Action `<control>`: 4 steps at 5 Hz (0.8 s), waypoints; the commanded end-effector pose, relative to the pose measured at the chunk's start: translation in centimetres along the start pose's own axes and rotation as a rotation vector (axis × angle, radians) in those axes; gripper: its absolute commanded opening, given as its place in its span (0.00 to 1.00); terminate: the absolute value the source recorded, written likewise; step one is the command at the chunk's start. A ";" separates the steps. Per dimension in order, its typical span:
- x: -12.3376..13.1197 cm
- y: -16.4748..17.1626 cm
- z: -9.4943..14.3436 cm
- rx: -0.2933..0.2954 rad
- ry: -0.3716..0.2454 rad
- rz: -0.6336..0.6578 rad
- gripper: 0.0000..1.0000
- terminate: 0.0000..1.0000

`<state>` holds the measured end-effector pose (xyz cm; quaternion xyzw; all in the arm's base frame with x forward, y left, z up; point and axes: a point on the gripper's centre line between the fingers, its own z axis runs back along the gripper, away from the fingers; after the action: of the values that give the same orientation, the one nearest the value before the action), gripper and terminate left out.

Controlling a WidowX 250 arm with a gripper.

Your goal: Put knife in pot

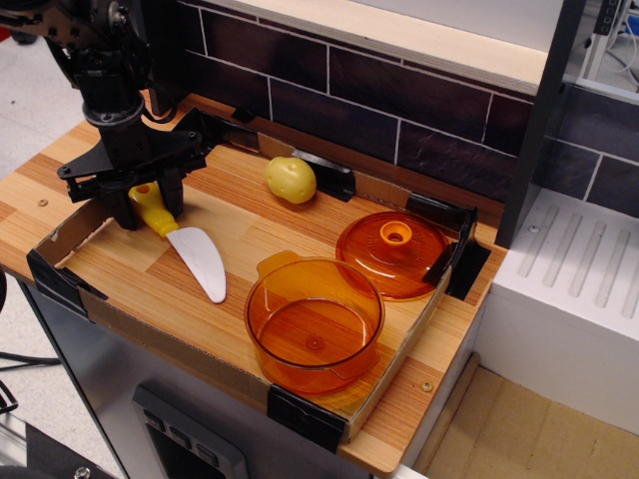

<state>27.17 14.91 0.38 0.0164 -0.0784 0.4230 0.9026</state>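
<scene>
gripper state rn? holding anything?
End effector: closed around the knife handle; the blade tip rests on the board, not lifted.

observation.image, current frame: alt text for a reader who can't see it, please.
A black gripper has its jaws around the yellow handle of a toy knife lying on a wooden tray. An empty orange pot, its lid and a potato sit nearby.

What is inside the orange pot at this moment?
The pot holds nothing: its transparent bottom shows only the wooden tray floor beneath. The knife lies outside it, to the left, its yellow handle between the gripper fingers. Nothing is covered.
</scene>
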 end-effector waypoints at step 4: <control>-1.2 -3.0 10.5 -0.016 -0.027 0.068 0.00 0.00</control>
<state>26.66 10.31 8.94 0.0142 -0.0608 0.4526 0.8895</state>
